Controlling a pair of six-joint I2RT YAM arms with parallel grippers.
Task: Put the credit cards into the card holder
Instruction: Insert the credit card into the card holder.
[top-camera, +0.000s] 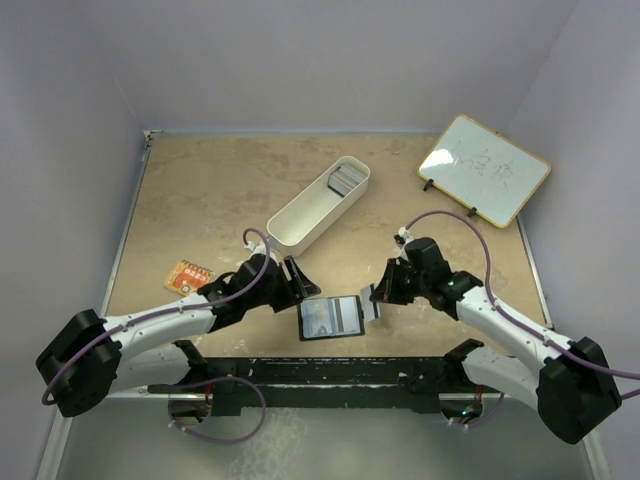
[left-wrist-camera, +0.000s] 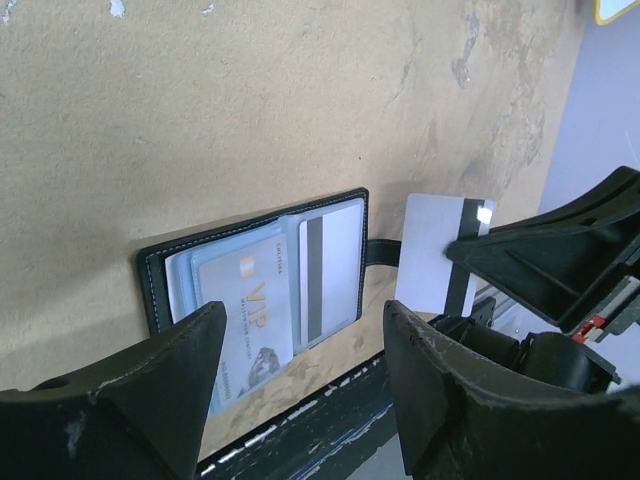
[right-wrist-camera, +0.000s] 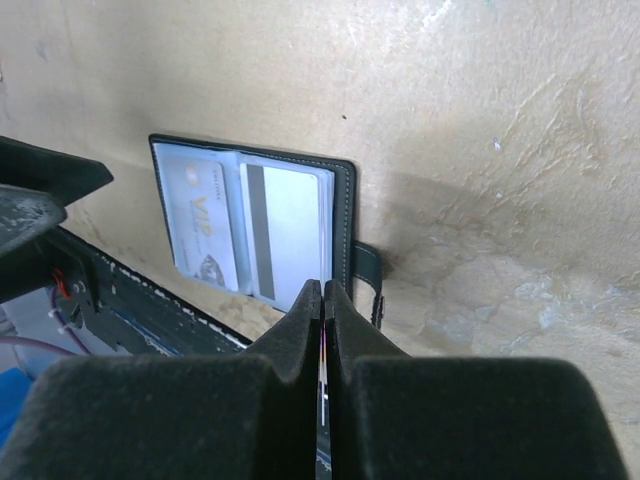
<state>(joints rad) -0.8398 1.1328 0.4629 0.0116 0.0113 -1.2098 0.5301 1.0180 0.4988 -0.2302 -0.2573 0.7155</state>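
The black card holder (top-camera: 331, 319) lies open near the table's front edge. In the left wrist view (left-wrist-camera: 157, 268) its blue-grey pockets hold a VIP card (left-wrist-camera: 245, 318) and a striped card (left-wrist-camera: 331, 262). It also shows in the right wrist view (right-wrist-camera: 343, 202), with its snap tab (right-wrist-camera: 365, 266). My right gripper (top-camera: 377, 299) is shut on a grey credit card (left-wrist-camera: 430, 252), held on edge just right of the holder; the card shows edge-on between the pads (right-wrist-camera: 323, 340). My left gripper (top-camera: 303, 285) is open and empty just left of the holder (left-wrist-camera: 305, 335). More credit cards (top-camera: 346, 178) lie in the white tray.
The long white tray (top-camera: 305, 222) stands behind the holder, slanting to the back right. An orange card (top-camera: 188, 277) lies at the left by my left arm. A small whiteboard (top-camera: 484, 168) stands at the back right. A black rail runs along the front edge (left-wrist-camera: 330, 415).
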